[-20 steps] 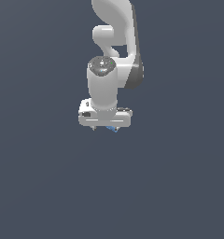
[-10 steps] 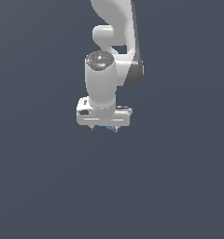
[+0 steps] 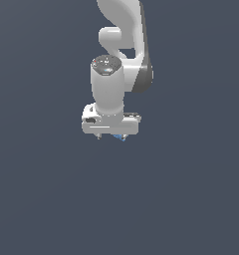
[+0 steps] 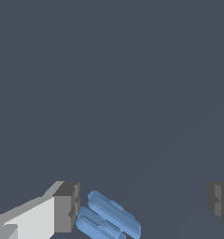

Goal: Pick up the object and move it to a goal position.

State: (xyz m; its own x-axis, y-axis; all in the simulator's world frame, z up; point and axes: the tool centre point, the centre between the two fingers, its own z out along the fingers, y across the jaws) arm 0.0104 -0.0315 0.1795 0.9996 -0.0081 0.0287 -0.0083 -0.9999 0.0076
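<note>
**newbie_sim:** So where's the object (image 4: 108, 219) in this shot? All I'm getting is arm.

**pandafan:** Check the wrist view, going left to right. First the one finger (image 4: 66, 207), then the blue object sitting just beside its inner face, then a big stretch of bare floor (image 4: 132, 93), then the other finger (image 4: 220, 203) way over on the far side. So the gripper (image 4: 143, 205) is spread wide with nothing in it, and the object is between the fingers but shoved hard toward one of them. I can't tell if it's actually touching that pad.

**newbie_sim:** And the exterior view?

**pandafan:** Only a blue sliver peeking out directly under the hand (image 3: 110, 124). The rest is hidden.

**newbie_sim:** How's it gonna handle?

**pandafan:** My guess is rigid and light. It looks like a bundle of ridged bars, elongated, lying at an angle to the fingers. Rounded ridges could slip or twist when squeezed, so I'd centre over it and close across the narrow width near the middle, not the ends. With it off-centre, one finger will probably hit first and nudge it.
</note>
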